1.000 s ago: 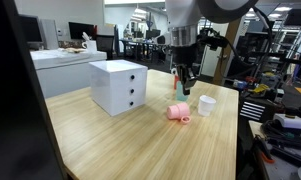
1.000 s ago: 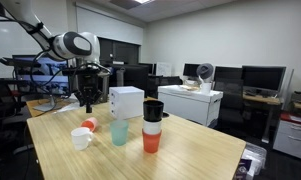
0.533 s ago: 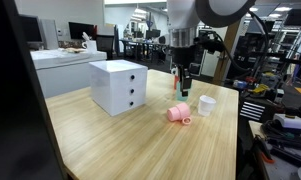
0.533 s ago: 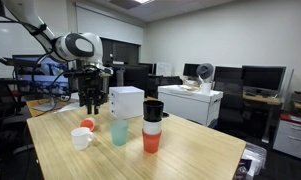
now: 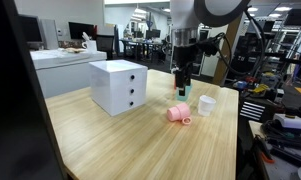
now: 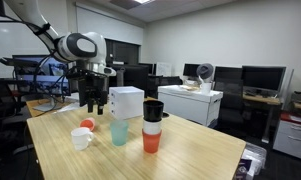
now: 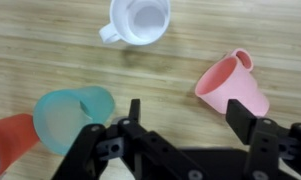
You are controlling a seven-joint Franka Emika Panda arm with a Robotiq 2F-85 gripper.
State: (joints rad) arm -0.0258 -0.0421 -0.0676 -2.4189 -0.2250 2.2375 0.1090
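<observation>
Pink mug (image 7: pixel 230 88) lying on its side on the table (image 7: pixel 50 50), under and a little aside of the released, empty gripper (image 7: pixel 173 138).

In the wrist view the jaws stand wide apart and hold nothing. The pink mug is close to one fingertip and the teal cup (image 7: pixel 72 118) close to the other, with an orange cup (image 7: pixel 5 148) beside it at the frame edge. The white mug (image 7: pixel 140 20) stands upright a little farther. In an exterior view the white drawer box (image 5: pixel 118 86) stands well apart behind. If the mug is to be gripped, I judge the hand should be centred over its body, with the fingers across the round wall and away from the handle, and come straight down so that the teal cup is not knocked.
</observation>
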